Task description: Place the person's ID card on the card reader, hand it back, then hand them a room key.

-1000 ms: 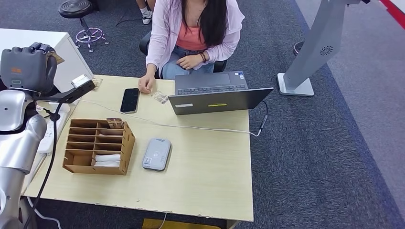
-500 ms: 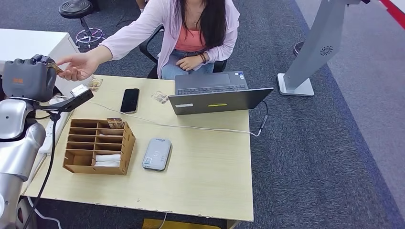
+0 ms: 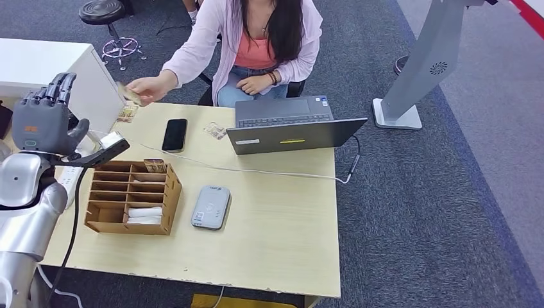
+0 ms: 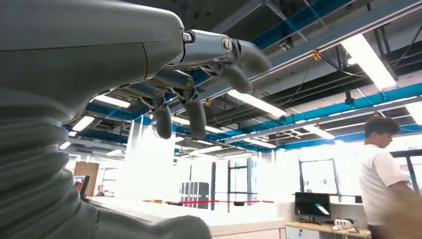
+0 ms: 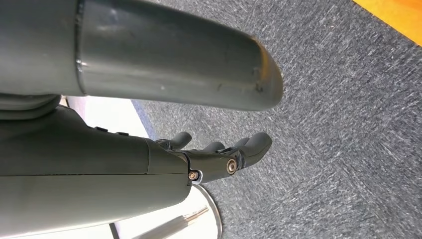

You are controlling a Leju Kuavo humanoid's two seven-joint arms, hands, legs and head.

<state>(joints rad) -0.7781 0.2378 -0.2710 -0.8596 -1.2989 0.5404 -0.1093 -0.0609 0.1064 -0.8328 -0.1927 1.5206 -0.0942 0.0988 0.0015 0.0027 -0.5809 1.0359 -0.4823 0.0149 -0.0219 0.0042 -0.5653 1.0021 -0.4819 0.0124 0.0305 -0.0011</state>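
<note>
My left hand (image 3: 43,117) is raised at the table's far left corner, fingers spread and empty; in the left wrist view its fingers (image 4: 195,108) point up at a ceiling. The person (image 3: 256,38) seated across the table holds a brownish card (image 3: 130,93) in an outstretched hand, just beyond my left hand. The grey card reader (image 3: 210,206) lies flat near the table's middle with nothing on it. A wooden organizer (image 3: 131,196) holds a brown card (image 3: 154,165) and white cards (image 3: 144,215). My right hand (image 5: 219,154) hangs over carpet, fingers loosely extended, holding nothing.
On the light wooden table (image 3: 276,237) are an open laptop (image 3: 289,125), a black phone (image 3: 174,135), a small clear packet (image 3: 215,131), another small card (image 3: 126,113) at the far left edge, and a white cable (image 3: 256,171). A white cabinet (image 3: 58,61) stands on the left.
The person reached over and took the card from my left hand, then drew it back. My left hand has opened its fingers and dropped slightly.
</note>
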